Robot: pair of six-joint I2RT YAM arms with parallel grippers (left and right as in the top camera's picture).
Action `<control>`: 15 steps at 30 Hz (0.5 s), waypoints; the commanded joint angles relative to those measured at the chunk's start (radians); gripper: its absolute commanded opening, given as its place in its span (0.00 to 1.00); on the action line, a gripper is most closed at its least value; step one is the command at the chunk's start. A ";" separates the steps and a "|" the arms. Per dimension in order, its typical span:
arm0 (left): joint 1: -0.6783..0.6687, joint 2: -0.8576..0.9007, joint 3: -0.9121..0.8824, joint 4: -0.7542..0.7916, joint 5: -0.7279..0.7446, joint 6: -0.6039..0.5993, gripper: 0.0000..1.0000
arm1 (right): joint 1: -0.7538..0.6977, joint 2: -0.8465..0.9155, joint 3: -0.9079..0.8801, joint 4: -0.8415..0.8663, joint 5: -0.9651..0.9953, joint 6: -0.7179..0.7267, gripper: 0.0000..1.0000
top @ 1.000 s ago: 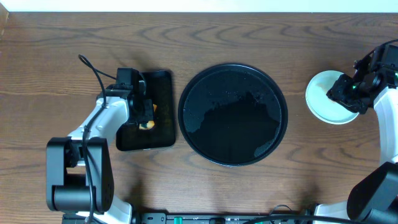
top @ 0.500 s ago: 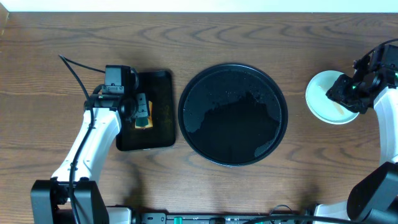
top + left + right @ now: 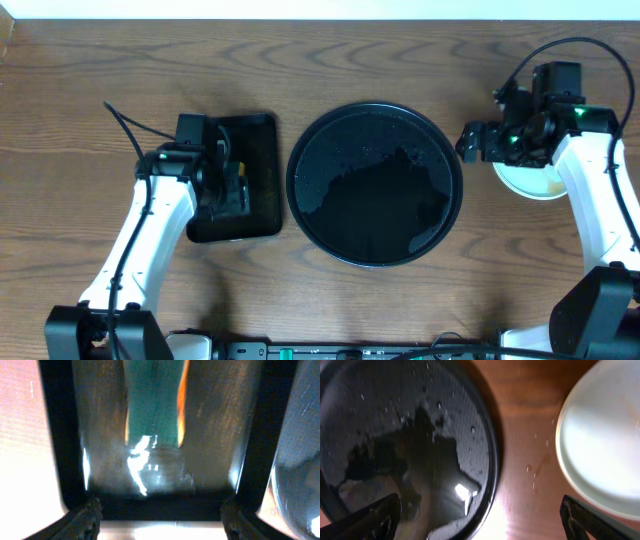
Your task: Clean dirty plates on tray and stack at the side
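The round black tray (image 3: 375, 183) sits mid-table with no plate on it; wet sheen shows on it in the right wrist view (image 3: 410, 435). To its right a pale plate (image 3: 525, 185) rests on the wood, partly under my right arm; how many are stacked there I cannot tell. It fills the right side of the wrist view (image 3: 605, 440). My right gripper (image 3: 470, 142) hovers open over the gap between tray and plate, holding nothing (image 3: 480, 520). My left gripper (image 3: 232, 185) is open above the rectangular tray, empty (image 3: 160, 525).
A smaller rectangular black tray (image 3: 255, 135) lies left of the round one. In it lies a green sponge with orange edges (image 3: 155, 400), ahead of my left fingers (image 3: 85, 520). Small droplets mark the wood between tray and plate (image 3: 535, 467).
The left gripper opened and let the sponge go into the rectangular tray. The right gripper opened, left the plate and swung left toward the round tray's edge.
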 commanded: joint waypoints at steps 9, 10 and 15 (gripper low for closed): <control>0.002 -0.229 -0.011 -0.136 0.002 -0.005 0.80 | -0.002 -0.137 -0.084 -0.061 0.098 0.040 0.99; 0.002 -0.256 -0.022 -0.131 0.002 -0.005 0.85 | -0.002 -0.166 -0.109 -0.044 0.098 0.040 0.99; 0.002 -0.534 -0.140 -0.003 0.076 0.072 0.85 | -0.001 -0.500 -0.377 0.121 0.099 0.049 0.99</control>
